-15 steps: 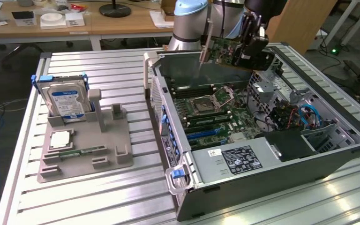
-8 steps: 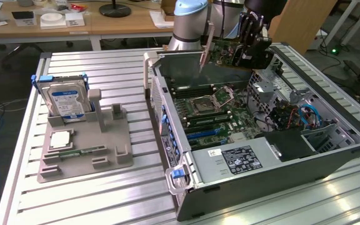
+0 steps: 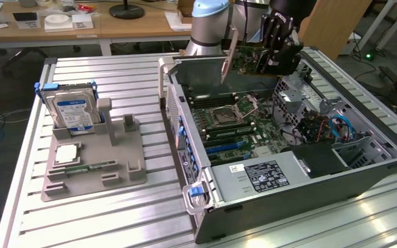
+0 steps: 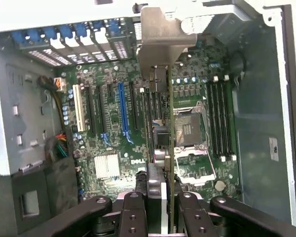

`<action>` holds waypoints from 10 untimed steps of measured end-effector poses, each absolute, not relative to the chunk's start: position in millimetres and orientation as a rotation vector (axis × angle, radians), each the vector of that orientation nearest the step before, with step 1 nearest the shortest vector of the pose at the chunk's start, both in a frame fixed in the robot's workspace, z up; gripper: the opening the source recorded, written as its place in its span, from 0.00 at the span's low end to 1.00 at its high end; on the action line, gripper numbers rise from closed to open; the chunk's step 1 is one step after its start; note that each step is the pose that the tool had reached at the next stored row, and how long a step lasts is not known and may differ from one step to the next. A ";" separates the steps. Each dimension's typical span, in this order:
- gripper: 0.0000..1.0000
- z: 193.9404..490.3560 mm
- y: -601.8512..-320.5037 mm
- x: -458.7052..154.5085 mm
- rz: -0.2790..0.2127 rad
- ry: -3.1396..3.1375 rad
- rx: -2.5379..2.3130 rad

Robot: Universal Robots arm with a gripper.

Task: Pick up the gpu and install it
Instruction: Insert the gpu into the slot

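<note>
Your hand (image 3: 276, 57) holds the gpu (image 3: 250, 59) by one end, fingers (image 4: 133, 207) pinched narrow on either face. The card hangs on edge in the air above the open case (image 3: 364, 170), clear of the board (image 3: 233, 124), with its silver bracket (image 3: 231, 51) on the end away from the hand. In the wrist view the gpu (image 4: 164, 133) runs edge-on out from the hand (image 4: 160, 190), over the board (image 4: 108, 128) between the slots (image 4: 123, 111) and the socket (image 4: 192, 131).

The case lies on its side, lid off, on a ribbed metal tabletop (image 3: 116, 217). Well apart, to the exterior view's left, a grey tray (image 3: 95, 181) carries an upright drive (image 3: 74, 113). A wooden desk (image 3: 136, 28) stands behind.

The arm (image 3: 209, 20) rises at the far side of the case, and the hand points straight down toward the opening.
</note>
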State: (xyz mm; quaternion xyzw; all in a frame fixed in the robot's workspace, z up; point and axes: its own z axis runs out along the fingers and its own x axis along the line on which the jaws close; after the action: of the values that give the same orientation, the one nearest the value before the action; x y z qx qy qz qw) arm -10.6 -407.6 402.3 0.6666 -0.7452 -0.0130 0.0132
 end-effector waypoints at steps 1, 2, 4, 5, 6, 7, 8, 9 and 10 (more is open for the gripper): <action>0.28 402.2 -407.6 -10.6 -0.040 -2.307 2.092; 0.28 402.1 -407.7 -10.6 -0.039 -2.297 2.104; 0.28 402.0 -408.9 -10.6 -0.035 -2.290 2.117; 0.28 401.8 -409.5 -10.7 -0.033 -2.287 2.123; 0.28 401.7 -410.1 -10.7 -0.030 -2.284 2.130; 0.28 401.7 -410.8 -10.7 -0.027 -2.281 2.136; 0.28 401.6 -411.4 -10.7 -0.025 -2.279 2.141; 0.28 401.6 -411.9 -10.7 -0.022 -2.277 2.145; 0.28 401.6 -412.5 -10.7 -0.020 -2.275 2.149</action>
State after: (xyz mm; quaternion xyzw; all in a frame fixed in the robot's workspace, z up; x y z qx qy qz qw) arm -10.7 -412.5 401.6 0.6866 -0.7270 -0.0065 0.0059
